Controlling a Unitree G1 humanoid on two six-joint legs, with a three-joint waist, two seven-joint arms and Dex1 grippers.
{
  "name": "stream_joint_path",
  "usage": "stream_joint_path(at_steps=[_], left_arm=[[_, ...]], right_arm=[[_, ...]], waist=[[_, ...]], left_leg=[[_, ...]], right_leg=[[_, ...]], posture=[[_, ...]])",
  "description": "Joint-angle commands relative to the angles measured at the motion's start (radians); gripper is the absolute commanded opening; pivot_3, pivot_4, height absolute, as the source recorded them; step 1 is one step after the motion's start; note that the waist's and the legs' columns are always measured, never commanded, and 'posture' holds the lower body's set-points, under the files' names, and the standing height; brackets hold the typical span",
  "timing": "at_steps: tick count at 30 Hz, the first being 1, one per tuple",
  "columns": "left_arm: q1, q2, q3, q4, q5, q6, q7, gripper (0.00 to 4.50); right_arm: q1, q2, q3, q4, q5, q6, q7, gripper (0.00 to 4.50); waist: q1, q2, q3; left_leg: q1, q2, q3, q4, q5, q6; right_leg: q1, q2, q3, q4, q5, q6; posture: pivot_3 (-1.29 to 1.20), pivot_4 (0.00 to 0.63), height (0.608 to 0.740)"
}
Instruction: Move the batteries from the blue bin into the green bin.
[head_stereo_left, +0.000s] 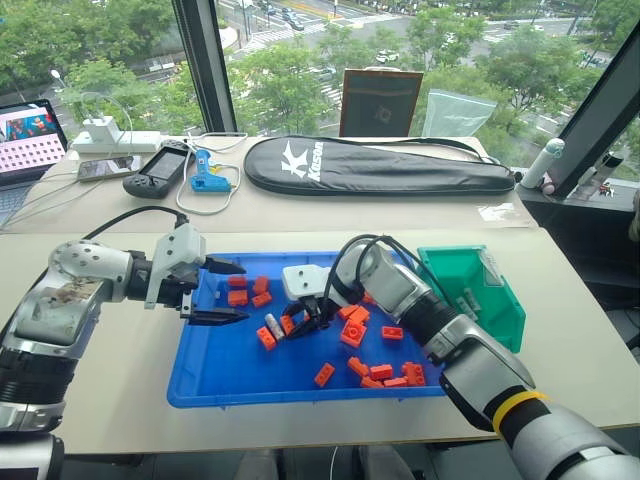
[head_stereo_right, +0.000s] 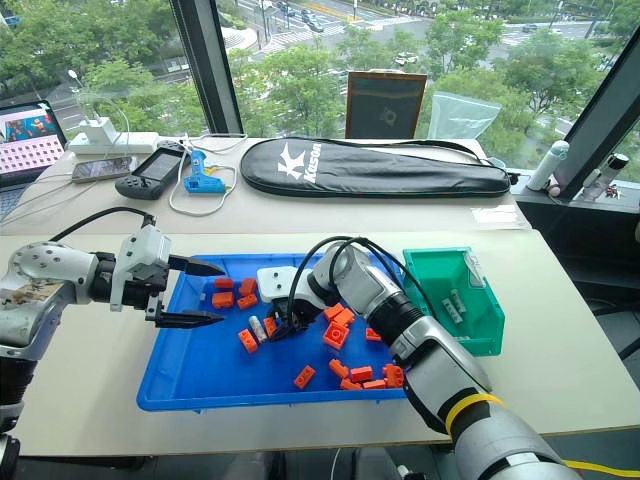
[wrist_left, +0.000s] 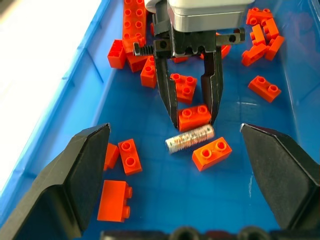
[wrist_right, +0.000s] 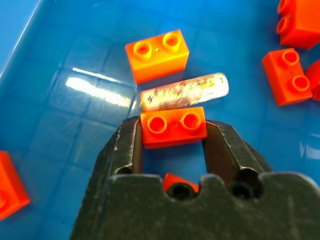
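My right gripper pinches an orange brick — wrong item; battery alongside looks slick, rigid, roll-prone — I'd grip mid-length.

The right gripper reaches among orange bricks in the blue bin, beside a battery.

The laptop at the upper left is cut off by the frame's edge. Small pale things inside the green bin are too small to identify. An orange brick lies half hidden behind the right claw.
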Motion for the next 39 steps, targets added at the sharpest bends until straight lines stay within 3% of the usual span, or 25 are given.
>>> stream_joint_path(at_steps=[1,7,9,15,25,39], left_arm=[[-0.021,-0.002,0.003,-0.001,-0.002,-0.020,-0.003,4.50],[-0.037,-0.020,-0.010,0.015,0.007,-0.031,-0.002,4.50],[-0.045,-0.027,-0.016,0.024,0.008,-0.035,-0.005,4.50],[-0.070,-0.036,-0.030,0.057,0.022,-0.054,-0.016,4.50],[-0.087,-0.027,-0.025,0.071,0.032,-0.061,-0.028,4.50],[-0.013,0.013,0.033,0.004,0.015,-0.043,0.001,4.50]], right_arm=[[-0.010,-0.029,-0.047,-0.049,0.007,0.001,0.006,1.47],[-0.063,-0.128,-0.126,-0.148,0.032,0.109,0.032,1.47],[-0.071,-0.149,-0.145,-0.158,0.031,0.113,0.026,2.47],[-0.045,-0.179,-0.135,-0.195,-0.003,0.098,0.023,4.40],[0.046,-0.061,-0.107,-0.296,0.060,0.087,0.019,4.45],[-0.017,0.120,-0.060,0.166,-0.015,-0.249,-0.054,4.45]], waist=[[0.000,0.000,0.000],[0.003,0.000,0.000],[0.002,0.000,0.000],[-0.002,0.000,0.000],[-0.001,0.000,0.000],[-0.004,0.000,0.000]], left_leg=[[0.000,0.000,0.000,0.000,0.000,0.000],[0.000,0.000,0.000,0.000,0.000,0.000],[0.000,0.000,0.000,0.000,0.000,0.000],[0.000,0.000,0.000,-0.001,0.000,0.000],[0.000,0.000,0.000,-0.001,0.000,0.000],[0.001,0.000,0.000,-0.001,0.000,-0.001]], right_leg=[[0.000,0.000,0.000,0.000,0.000,0.000],[0.000,-0.001,0.000,0.000,0.000,0.000],[0.000,-0.001,0.000,0.000,0.000,0.000],[0.000,0.000,0.000,0.000,0.000,0.000],[0.000,0.000,0.000,0.000,0.000,0.000],[0.000,0.000,0.000,0.000,0.000,0.000]], posture=[[0.00,0.150,0.734],[0.00,0.150,0.734],[0.00,0.150,0.734],[0.00,0.150,0.734],[0.00,0.150,0.734],[0.00,0.150,0.734]])
